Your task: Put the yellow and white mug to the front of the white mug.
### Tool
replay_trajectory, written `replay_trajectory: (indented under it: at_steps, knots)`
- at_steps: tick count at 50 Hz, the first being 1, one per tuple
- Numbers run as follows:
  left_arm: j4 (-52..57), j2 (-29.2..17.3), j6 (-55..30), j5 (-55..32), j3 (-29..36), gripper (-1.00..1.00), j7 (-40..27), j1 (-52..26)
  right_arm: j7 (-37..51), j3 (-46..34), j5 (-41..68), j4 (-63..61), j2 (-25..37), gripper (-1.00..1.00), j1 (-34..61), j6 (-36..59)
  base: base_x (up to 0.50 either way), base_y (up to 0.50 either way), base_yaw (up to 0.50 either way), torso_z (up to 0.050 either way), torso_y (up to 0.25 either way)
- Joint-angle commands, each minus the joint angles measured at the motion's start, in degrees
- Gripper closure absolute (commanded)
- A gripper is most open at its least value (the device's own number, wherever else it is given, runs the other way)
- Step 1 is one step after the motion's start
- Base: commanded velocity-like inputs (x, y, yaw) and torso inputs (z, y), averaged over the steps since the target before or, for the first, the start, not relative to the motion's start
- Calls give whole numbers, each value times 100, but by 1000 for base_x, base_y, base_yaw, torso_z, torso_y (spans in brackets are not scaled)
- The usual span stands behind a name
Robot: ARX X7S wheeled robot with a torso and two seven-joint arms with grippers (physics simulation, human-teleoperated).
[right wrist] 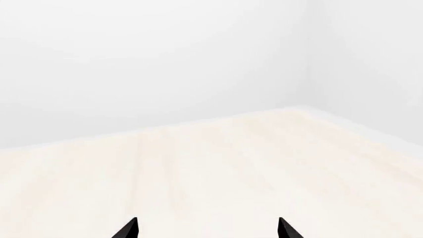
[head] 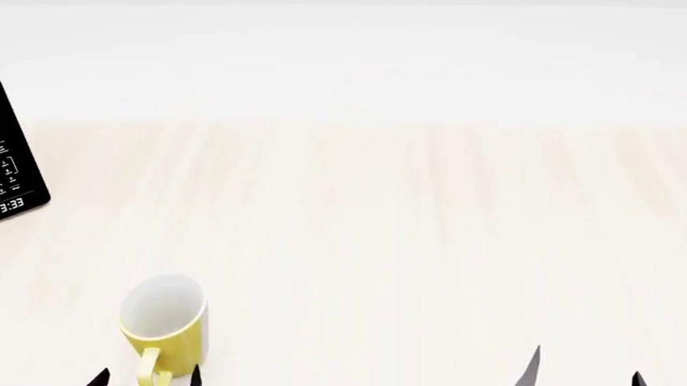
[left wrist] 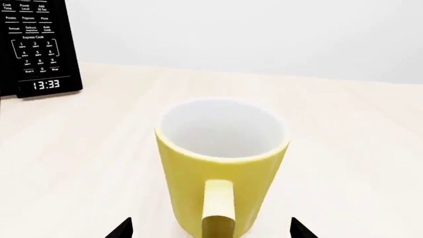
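Note:
The yellow and white mug [left wrist: 221, 163] stands upright on the pale wooden counter [left wrist: 343, 148], its yellow handle turned toward my left gripper. In the head view the mug [head: 163, 326] is at the lower left. My left gripper [left wrist: 211, 229] is open, with its black fingertips [left wrist: 122, 228] apart on either side of the handle and not touching the mug; it also shows in the head view [head: 148, 376]. My right gripper [right wrist: 206, 229] is open and empty above bare counter, at the head view's lower right [head: 585, 374]. The white mug is out of view.
A black microwave control panel [left wrist: 36, 47] showing 13:33 stands at the counter's far left, also in the head view [head: 16, 185]. A white wall [head: 343, 56] backs the counter. The right wrist view shows the counter's far corner [right wrist: 294, 111].

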Motion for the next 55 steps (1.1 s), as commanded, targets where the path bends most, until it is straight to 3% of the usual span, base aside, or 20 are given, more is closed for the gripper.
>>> replay_trajectory:
  at_steps: [1, 13, 14, 41, 44, 51, 54, 55]
  knots:
    - [-218, 28, 76, -160, 89, -100, 3, -84, 13, -12, 28, 51, 24, -100, -3, -54, 0, 0, 0, 0, 0]
    - [-260, -53, 168, -136, 183, -100, -131, -83, 46, -75, 12, 102, 35, -100, 15, -65, 0, 0, 0, 0, 0]
    - [-208, -76, 202, -80, 229, 100, -141, -64, 52, -74, 13, 96, 37, -100, 12, -65, 0, 0, 0, 0, 0]
    - [170, -343, 366, -104, 480, 100, -110, 98, 127, -155, 19, 146, 86, -100, 20, -87, 0, 0, 0, 0, 0]
    - [269, -471, 576, -430, 536, 100, 397, 110, 136, -155, 25, 151, 94, -100, 19, -92, 0, 0, 0, 0, 0]
    - [389, -831, 508, -384, 616, 100, 758, -282, 141, -177, 45, 125, 113, -100, 10, -84, 0, 0, 0, 0, 0]
    - [-53, -1199, 853, -217, 850, 100, 1533, -883, 158, -160, 62, 91, 137, -100, 11, -60, 0, 0, 0, 0, 0]
    - [-137, -1228, 497, -452, 755, 100, 1604, -1086, 159, -157, 66, 92, 142, -100, 11, -63, 0, 0, 0, 0, 0]
